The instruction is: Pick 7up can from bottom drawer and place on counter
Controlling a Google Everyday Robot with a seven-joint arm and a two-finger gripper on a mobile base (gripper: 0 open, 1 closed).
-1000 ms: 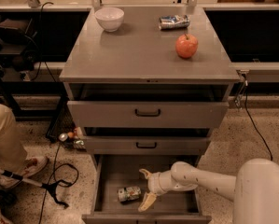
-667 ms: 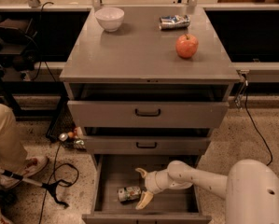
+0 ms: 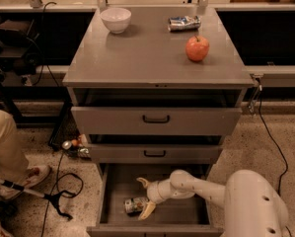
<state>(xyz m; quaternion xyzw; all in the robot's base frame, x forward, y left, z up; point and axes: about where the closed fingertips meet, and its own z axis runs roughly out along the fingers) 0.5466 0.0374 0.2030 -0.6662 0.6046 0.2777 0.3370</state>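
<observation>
The 7up can (image 3: 135, 205) lies on its side on the floor of the open bottom drawer (image 3: 116, 185), near its front left. My gripper (image 3: 145, 196) reaches into the drawer from the right. It is open, with one fingertip above the can and the other just right of it at the drawer's front. The can is right at the fingers' left side, not between them. The counter (image 3: 147, 53) is the flat grey cabinet top above.
On the counter stand a white bowl (image 3: 116, 19), a crushed silver-and-blue can (image 3: 184, 22) and a red apple (image 3: 197, 48). Two upper drawers (image 3: 156, 120) are partly open. A person's leg (image 3: 6, 152) and cables lie on the floor at left.
My arm has moved left inside the bottom drawer, bringing the open gripper closer to the can. The can has not visibly moved.
</observation>
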